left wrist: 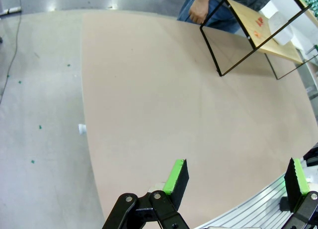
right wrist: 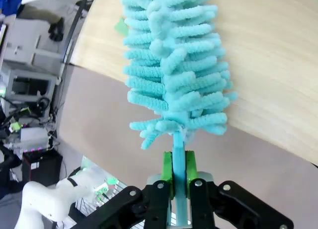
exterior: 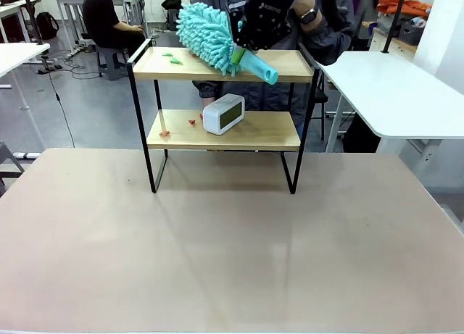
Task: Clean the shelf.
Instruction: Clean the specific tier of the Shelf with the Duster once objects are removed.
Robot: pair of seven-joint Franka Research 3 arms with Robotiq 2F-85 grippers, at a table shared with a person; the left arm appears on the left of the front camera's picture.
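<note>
Far across the beige surface stands the shelf, in the middle, with a person right behind it. The right hand is up at the shelf's top board, squeezed tight on the handle of a fluffy blue duster. The fluff hangs over that board, near small green bits. On the lower board sit a white clock and red bits. The left hand is well away from the shelf, low over the surface, fingers wide apart.
</note>
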